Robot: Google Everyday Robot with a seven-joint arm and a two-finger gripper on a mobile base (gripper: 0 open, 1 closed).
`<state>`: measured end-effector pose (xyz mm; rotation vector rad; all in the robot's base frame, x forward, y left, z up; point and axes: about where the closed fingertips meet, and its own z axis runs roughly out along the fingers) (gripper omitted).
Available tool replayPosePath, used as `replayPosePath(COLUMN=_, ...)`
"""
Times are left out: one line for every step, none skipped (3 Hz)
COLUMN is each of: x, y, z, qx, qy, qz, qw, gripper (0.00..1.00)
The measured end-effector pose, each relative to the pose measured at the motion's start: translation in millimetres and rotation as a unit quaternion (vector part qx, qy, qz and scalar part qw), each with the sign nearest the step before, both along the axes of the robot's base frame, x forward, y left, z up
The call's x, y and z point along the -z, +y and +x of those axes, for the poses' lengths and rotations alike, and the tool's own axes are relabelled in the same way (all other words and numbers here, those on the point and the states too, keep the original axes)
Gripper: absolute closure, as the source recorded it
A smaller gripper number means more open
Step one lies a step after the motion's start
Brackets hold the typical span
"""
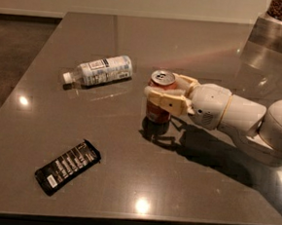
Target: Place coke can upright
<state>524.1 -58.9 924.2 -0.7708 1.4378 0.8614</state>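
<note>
The coke can [158, 111] is red-orange with a silver top and stands upright near the middle of the grey table [183, 196]. Its base is at or just above the tabletop. My gripper [161, 88] reaches in from the right and its cream fingers [167, 102] are opening around the can's upper half, one on the near side and one on the far side. The white arm [228, 114] stretches off to the right.
A clear plastic bottle [99, 70] with a white label lies on its side to the left of the can. A flat black packet [67, 166] lies near the front left. A metal container [276, 30] stands at the far right corner.
</note>
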Motion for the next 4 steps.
replayPosePath(x=7.0, y=-1.8, z=-0.2, qx=0.003, qy=0.000, qz=0.003, qw=1.0000, gripper=0.50)
replayPosePath(x=14.8, y=-6.0, z=-4.5, qx=0.020, qy=-0.001, qz=-0.013, qw=0.9997, gripper=0.27)
replayPosePath(x=14.3, y=-3.5, z=-5.0, qx=0.019, qy=-0.001, qz=-0.014, qw=0.9997, gripper=0.00)
replayPosePath(x=14.1, y=-3.1, z=-5.1, qx=0.018, qy=-0.001, qz=-0.014, qw=0.9997, gripper=0.00)
